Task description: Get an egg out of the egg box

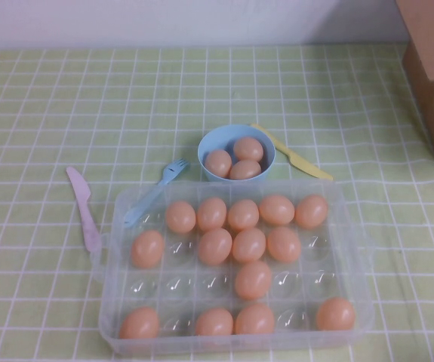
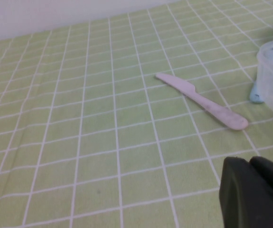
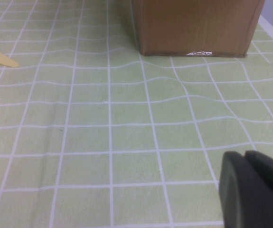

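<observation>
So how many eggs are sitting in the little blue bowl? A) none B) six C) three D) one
C, three eggs sit in the blue bowl just behind the egg box. Neither arm shows in the high view; the left gripper is over the cloth near the pink knife, and the right gripper is near the cardboard box.

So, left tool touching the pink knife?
Apart: left wrist view shows bare cloth between the left tool and pink knife. Right tool sits over cloth near the cardboard box.
</observation>
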Motion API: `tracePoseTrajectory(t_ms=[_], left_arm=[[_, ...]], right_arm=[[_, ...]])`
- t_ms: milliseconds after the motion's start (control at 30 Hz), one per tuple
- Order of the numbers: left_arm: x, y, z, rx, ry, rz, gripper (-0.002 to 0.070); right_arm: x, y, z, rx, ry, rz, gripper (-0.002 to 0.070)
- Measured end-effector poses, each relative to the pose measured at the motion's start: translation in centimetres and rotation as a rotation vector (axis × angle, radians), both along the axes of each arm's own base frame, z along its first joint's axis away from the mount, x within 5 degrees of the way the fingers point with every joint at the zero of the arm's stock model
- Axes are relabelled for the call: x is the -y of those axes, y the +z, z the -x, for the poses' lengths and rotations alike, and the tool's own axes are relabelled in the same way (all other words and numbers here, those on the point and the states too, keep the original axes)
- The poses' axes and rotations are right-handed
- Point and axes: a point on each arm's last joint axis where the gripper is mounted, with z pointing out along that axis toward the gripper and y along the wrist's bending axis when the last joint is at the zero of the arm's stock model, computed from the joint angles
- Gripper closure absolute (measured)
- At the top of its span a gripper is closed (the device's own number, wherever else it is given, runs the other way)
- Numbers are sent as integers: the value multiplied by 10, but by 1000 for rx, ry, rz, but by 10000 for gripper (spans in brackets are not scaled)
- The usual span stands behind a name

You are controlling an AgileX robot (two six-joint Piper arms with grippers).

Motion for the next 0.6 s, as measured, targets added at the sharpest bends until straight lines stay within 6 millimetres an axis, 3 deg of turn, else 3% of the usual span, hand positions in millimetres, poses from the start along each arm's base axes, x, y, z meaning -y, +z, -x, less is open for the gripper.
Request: tracePoseTrajectory(t_ms=[600], left_arm=[[-1,-7,2,-83,8,-6,678]], right_arm=[[0,0,0,-2,0,0,694]])
